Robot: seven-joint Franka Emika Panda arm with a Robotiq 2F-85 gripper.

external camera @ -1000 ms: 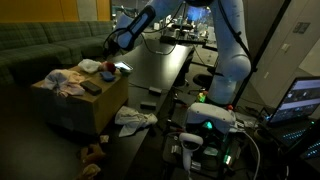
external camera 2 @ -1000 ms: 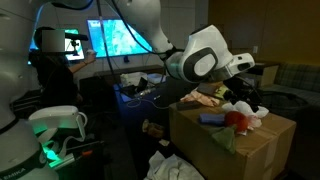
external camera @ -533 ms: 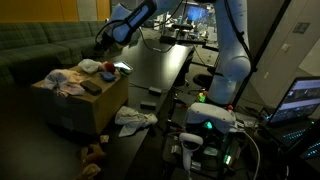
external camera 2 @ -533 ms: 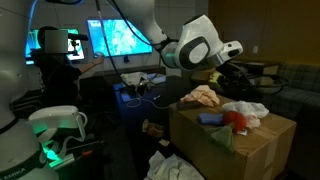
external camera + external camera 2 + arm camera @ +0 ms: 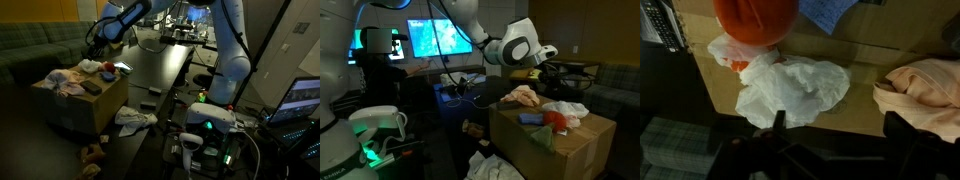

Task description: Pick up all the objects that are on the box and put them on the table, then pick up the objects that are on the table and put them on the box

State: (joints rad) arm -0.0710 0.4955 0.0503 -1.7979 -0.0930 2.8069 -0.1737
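- In the wrist view, the red ball [image 5: 755, 18] sits near the left edge of the box [image 5: 865, 50], touching the white plastic bag [image 5: 790, 90].
- The blue cloth [image 5: 830, 12] lies just right of the ball.
- The pink cloth [image 5: 925, 85] lies at the right edge.
- My gripper [image 5: 834, 120] hangs over the box with its jaws apart and empty.
- In an exterior view, the table [image 5: 165, 70] stands beside the box.

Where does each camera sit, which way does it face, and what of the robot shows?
Exterior view: raised, looking along the table toward the sofa, with the box at left; most of the arm shows.
Exterior view: low beside the box, facing lit monitors; the arm's wrist end shows.
Wrist view: looks down on the box top, red ball and white plastic bag; the open gripper shows at the bottom edge.
Shared: all three see the box top's clutter.
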